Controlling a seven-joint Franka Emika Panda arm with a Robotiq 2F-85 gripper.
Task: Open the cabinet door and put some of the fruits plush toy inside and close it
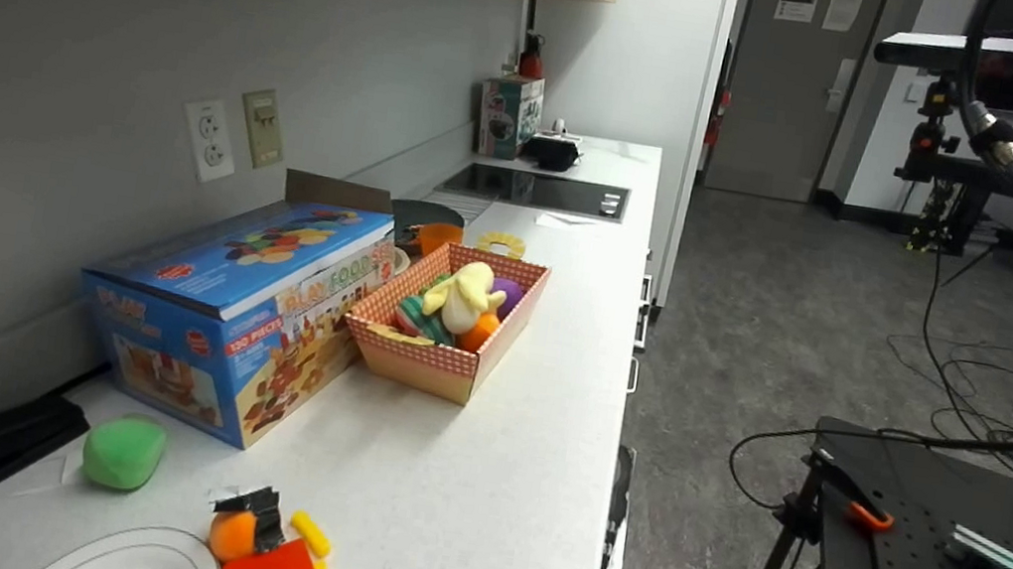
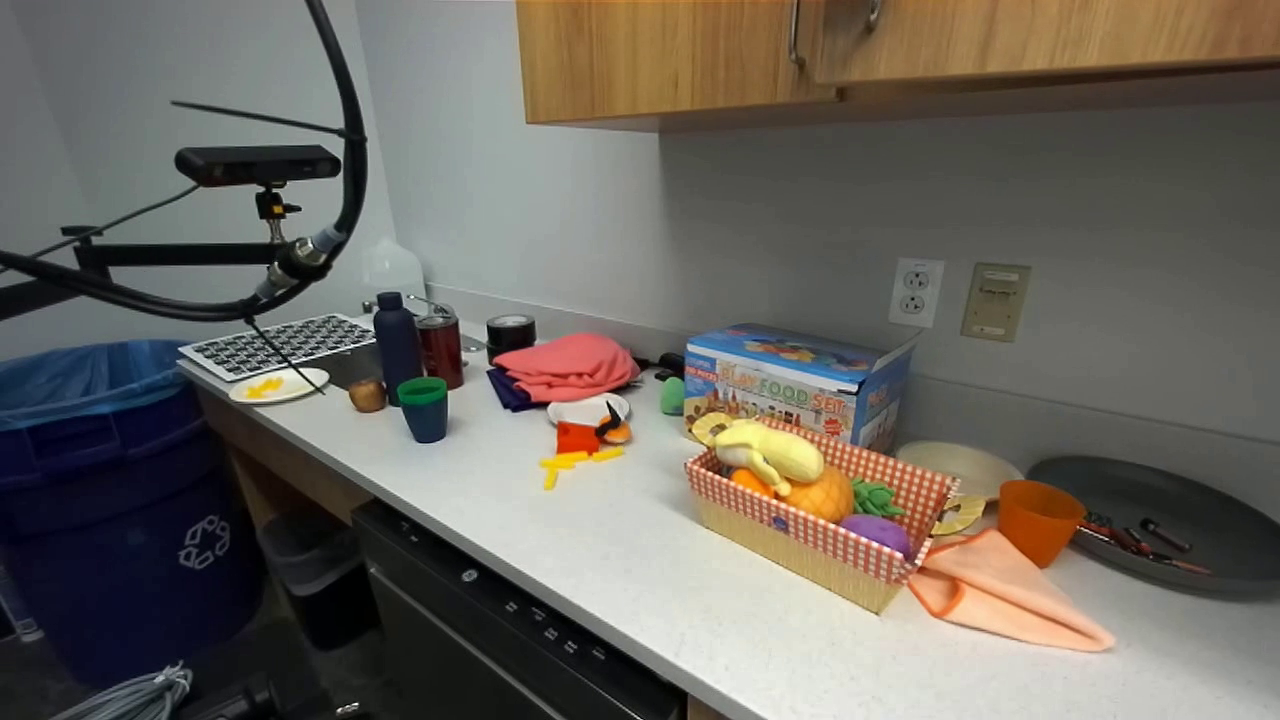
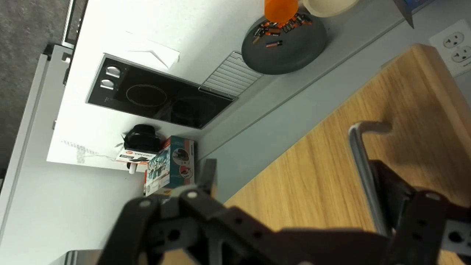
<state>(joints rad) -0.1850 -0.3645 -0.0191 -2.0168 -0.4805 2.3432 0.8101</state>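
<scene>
With jaws wide, the gripper (image 3: 296, 173) covers part of the cabinet door (image 3: 327, 151); the basket's (image 2: 800, 555) front edge partly hides the plush pineapple (image 2: 822, 495).

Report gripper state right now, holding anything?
Gripper: open, jaws wide apart, nothing held; the cabinet door handle is right by one jaw, contact can't be told.

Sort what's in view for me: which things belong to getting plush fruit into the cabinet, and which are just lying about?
For the job:
cabinet door and its handle
plush banana, pineapple and purple toy, all in the checked basket

Just lying about:
play food box
orange cup
dark plate
peach cloth
navy bottle
</scene>
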